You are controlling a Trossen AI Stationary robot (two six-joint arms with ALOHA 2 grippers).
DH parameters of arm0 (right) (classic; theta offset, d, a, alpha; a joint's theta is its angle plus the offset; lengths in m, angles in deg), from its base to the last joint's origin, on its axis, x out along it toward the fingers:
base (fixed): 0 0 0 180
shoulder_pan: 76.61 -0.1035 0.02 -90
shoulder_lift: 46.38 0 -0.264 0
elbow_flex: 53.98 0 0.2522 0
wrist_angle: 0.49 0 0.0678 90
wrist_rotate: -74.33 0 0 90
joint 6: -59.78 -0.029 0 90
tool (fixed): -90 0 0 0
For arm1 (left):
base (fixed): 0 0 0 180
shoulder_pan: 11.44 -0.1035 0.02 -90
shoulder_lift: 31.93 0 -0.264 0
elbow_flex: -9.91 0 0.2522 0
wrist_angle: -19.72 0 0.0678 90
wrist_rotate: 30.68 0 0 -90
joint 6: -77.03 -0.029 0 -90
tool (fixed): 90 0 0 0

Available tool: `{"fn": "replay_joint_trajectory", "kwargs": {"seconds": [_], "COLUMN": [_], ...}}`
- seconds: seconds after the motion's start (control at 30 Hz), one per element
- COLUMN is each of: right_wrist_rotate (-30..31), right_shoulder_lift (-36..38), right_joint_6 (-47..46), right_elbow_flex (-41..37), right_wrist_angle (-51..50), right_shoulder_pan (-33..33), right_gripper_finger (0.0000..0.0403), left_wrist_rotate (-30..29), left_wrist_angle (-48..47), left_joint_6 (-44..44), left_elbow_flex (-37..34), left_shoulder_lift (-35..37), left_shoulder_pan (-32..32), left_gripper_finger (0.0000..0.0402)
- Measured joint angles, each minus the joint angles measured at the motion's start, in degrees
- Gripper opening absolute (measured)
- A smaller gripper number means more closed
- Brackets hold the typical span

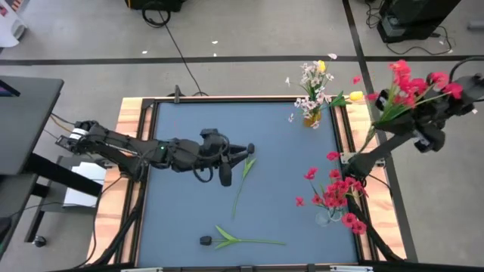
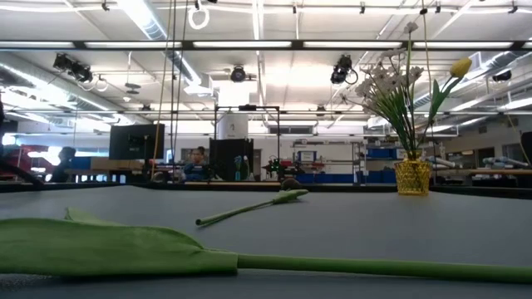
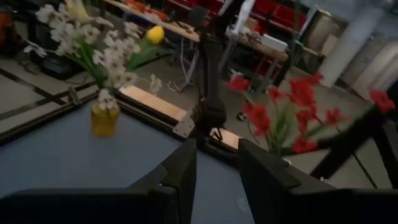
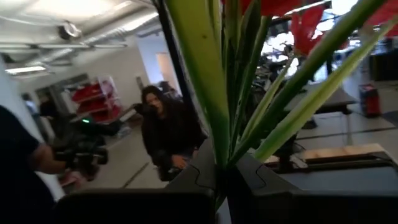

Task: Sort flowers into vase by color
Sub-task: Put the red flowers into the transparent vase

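My right gripper (image 4: 222, 180) was up off the table's far right corner, its jaws clamped on the green stems of a red flower bunch (image 1: 412, 85) whose blossoms spread out past the table's edge. In my right wrist view those stems and long leaves rose straight out from between my fingers (image 4: 186, 177), with red petals above them.

My left gripper (image 1: 246, 149) was stretched over the middle of the blue table (image 1: 287, 151), jaws apart with nothing between them; my left wrist view showed the gap between my two dark fingers (image 3: 180, 171) plainly.

Just right of that gripper, a dark-headed bud (image 1: 243, 180) lay flat on the table, its long stem running toward the near side. A second dark-headed bud (image 1: 234, 240) with long leaves lay along the near edge, its dark head on the left and its stem pointing right. From the low view this one filled the foreground, a broad green leaf (image 2: 100, 247) leading into the stem.

At the far right corner stood a yellow vase (image 1: 311, 118) holding white sprays (image 1: 310, 79) and yellow tulip buds (image 1: 356, 96). Near the right edge, closer in, a clear vase (image 1: 327, 215) held more red flowers (image 1: 336, 190), well apart from the yellow one.
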Motion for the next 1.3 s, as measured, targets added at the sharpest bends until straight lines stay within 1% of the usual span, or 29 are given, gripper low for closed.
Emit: {"fn": "replay_joint_trajectory", "kwargs": {"seconds": [0.2, 0.4, 0.53, 0.63, 0.8, 0.93, 1.03, 1.13, 1.3], "right_wrist_rotate": [-7.26, -11.92, -12.85, -13.92, -15.22, -15.22, -15.22, -15.22, -15.18], "right_shoulder_lift": [2.82, 3.34, 2.69, 2.23, 1.82, 1.71, 1.71, 1.72, 1.69], "right_joint_6": [-3.07, -7.93, -8.84, -8.60, -7.80, -6.84, -5.31, -3.71, -1.69], "right_elbow_flex": [0.00, -0.02, -0.04, -1.20, -5.98, -10.03, -12.40, -14.43, -15.87], "right_wrist_angle": [-2.50, -13.30, -16.52, -16.81, -16.81, -16.11, -14.32, -14.15, -12.43], "right_shoulder_pan": [0.00, 0.00, 0.00, 0.00, 0.00, 0.00, 0.00, 0.00, 0.00], "right_gripper_finger": [0.0018, 0.0018, 0.0018, 0.0018, 0.0018, 0.0018, 0.0018, 0.0018, 0.0018], "left_wrist_rotate": [-2.45, -2.83, -2.80, -2.81, -2.72, -2.75, -2.73, -2.70, -2.70], "left_wrist_angle": [-1.12, -0.88, -1.10, -1.52, -3.68, -3.33, -1.74, 2.39, 6.03], "left_joint_6": [-0.90, -1.81, -2.77, -2.77, -2.72, -2.53, -2.32, -2.82, -7.01], "left_elbow_flex": [0.02, 0.04, 0.04, 0.04, 0.04, 0.09, 0.09, 0.09, 0.09], "left_shoulder_lift": [1.02, 2.92, 2.90, 2.89, 2.75, 1.03, -1.27, -3.46, -4.49], "left_shoulder_pan": [2.30, 2.76, 2.76, 2.74, 4.07, 4.95, 4.99, 4.82, 4.81], "left_gripper_finger": [0.0123, 0.0123, 0.0123, 0.0123, 0.0123, 0.0123, 0.0123, 0.0123, 0.0123]}}
